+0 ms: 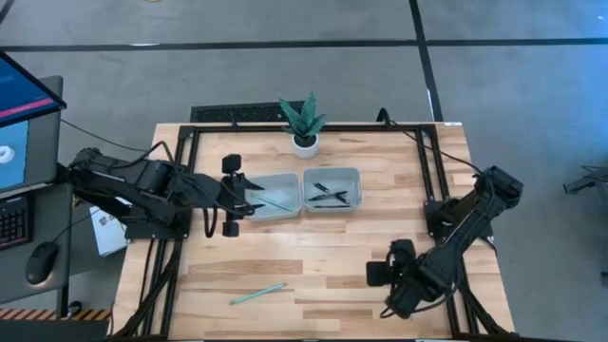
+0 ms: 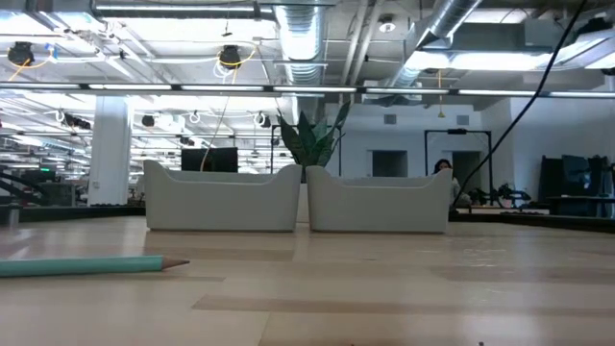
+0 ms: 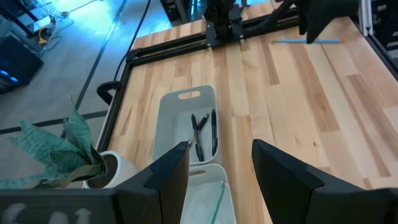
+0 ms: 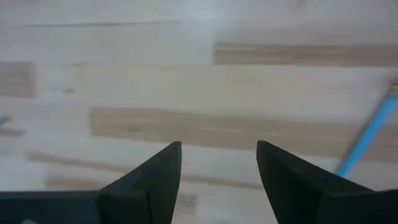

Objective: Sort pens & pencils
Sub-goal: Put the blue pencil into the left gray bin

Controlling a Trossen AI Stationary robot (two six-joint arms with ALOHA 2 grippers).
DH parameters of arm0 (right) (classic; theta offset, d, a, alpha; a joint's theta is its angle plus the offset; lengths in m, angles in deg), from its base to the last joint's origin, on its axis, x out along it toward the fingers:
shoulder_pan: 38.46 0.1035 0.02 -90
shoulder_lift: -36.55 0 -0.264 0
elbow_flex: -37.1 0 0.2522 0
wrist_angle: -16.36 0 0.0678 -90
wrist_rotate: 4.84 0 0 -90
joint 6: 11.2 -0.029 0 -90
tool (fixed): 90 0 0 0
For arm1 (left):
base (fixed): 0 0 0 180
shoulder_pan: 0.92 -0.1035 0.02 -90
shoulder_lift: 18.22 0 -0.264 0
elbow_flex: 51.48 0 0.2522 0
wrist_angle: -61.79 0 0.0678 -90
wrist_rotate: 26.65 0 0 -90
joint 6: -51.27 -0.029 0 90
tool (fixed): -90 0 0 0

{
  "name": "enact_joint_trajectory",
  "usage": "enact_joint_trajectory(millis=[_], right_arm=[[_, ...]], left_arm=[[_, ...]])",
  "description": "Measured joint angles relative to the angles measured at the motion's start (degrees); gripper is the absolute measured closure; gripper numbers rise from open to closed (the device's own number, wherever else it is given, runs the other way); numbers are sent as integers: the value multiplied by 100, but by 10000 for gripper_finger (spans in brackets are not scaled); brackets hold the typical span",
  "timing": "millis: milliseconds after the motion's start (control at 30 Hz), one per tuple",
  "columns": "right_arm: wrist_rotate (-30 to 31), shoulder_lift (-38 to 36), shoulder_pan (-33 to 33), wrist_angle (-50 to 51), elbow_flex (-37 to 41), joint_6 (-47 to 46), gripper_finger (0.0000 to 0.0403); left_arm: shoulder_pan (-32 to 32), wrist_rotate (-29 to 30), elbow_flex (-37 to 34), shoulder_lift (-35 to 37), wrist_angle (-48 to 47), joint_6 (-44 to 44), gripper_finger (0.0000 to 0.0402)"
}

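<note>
Two pencils left on the table; both claws empty.

The left claw point(image 1: 249, 197) is hovering over the left tray point(image 1: 274, 196) at mid-frame in the high view, its fingers spread and pinching nothing, with a pencil point(image 1: 276, 203) already lying in the tray beneath it. The pens point(image 1: 328, 196) are lying in the right tray point(image 1: 332, 188), just beside. One pencil point(image 1: 257, 294) is lying on the bare table point(image 1: 323, 256) at lower centre, well apart from both trays. The right claw point(image 1: 389, 273) is hanging at lower right, fingers spread wide and touching nothing; its wrist view is showing the other pencil point(image 4: 367, 134) off to one side. Judging by this, the drop-off is done and the next move is calling for a claw to centre over a loose pencil, descend and pinch it.
</note>
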Motion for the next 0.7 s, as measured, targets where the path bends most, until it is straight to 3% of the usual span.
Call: enact_joint_trajectory(millis=[200,367,467,700], right_arm=[[-213,-30,107,295,88,4,173],[-1045,-32,247,711,88,-17,173],[-1007,-30,330,764,123,-36,173],[-798,-24,650,-455,848,-68,173]], left_arm=[[0,1,0,-13,-3,-43,232],[0,0,0,-13,191,30,232],[0,2,0,-13,402,159,232],[0,4,0,-13,1144,545,232]])
